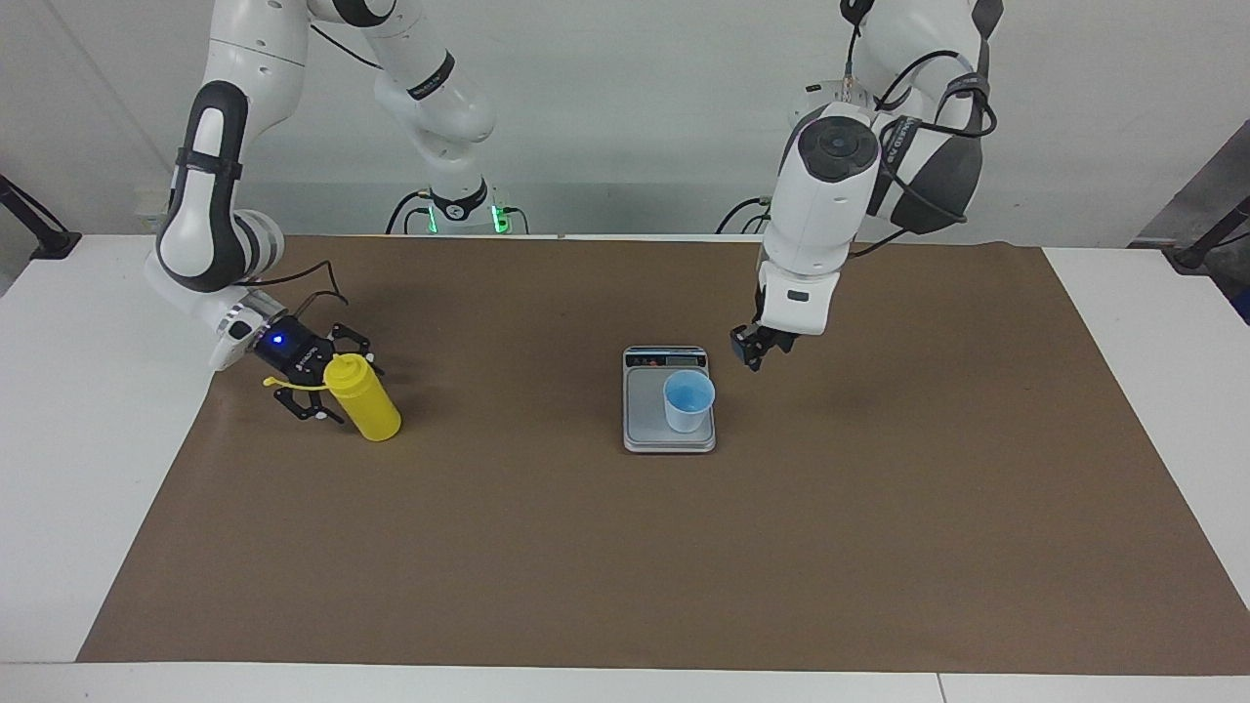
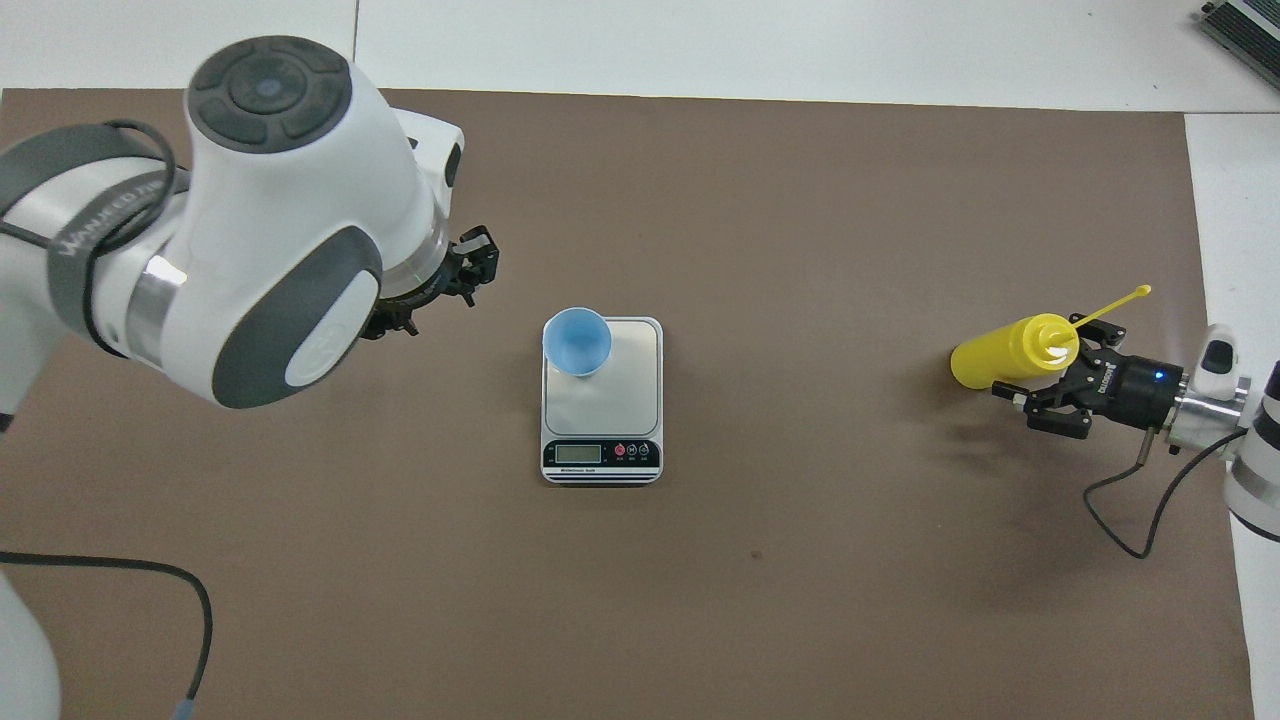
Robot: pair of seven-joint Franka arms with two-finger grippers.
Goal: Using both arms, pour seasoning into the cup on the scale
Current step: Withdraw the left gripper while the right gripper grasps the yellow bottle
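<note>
Brown paper (image 1: 625, 547) covers the white desk (image 1: 78, 469) before a pale wall (image 1: 625, 117); right gripper (image 1: 327, 383) gapes around the yellow squeeze bottle (image 1: 363, 398), left gripper (image 1: 754, 350) empty.

A robotics lab: two white arms (image 1: 820, 176) at a paper-covered table (image 1: 1123, 322).

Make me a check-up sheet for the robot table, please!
Surface: brown paper sheet covers the white table.
Job's things: blue cup upright on the scale; yellow bottle stands toward the right arm's end.
Clutter: nothing seen.
Grippers: right gripper open, fingers around the bottle's top; left gripper raised beside the scale, holding nothing.
Cables: black cables run along both arms.
Surroundings: plain white wall.
</note>
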